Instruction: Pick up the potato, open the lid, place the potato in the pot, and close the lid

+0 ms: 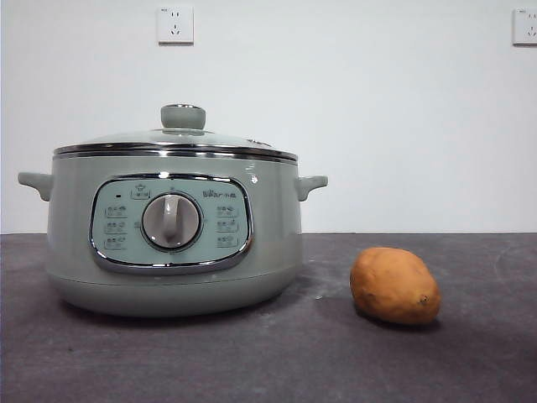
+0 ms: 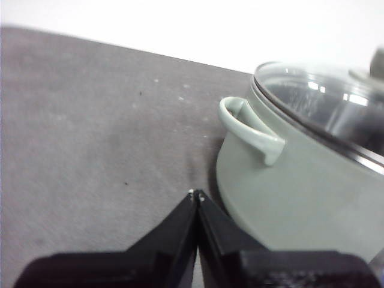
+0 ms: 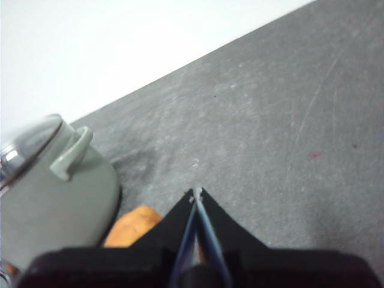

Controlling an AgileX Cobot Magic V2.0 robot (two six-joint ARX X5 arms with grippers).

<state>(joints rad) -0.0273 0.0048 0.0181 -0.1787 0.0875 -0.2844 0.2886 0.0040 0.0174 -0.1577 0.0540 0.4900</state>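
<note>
Potato (image 1: pixel 394 285) oval, matte; domed glass lid (image 1: pixel 176 137) on round pot (image 1: pixel 172 243).

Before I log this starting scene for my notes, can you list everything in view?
pot: one, pale sage green, on the table, beside the potato.
lid: one, glass with chrome rim and green knob, closed on the pot.
potato: one, orange-brown, on the table, apart from the pot.
table: one, dark grey.
wall sockets: two, white, on the wall behind.
left gripper: one, black, jaws shut, above the table near a pot handle.
right gripper: one, black, jaws shut, above the table near the potato.
</note>
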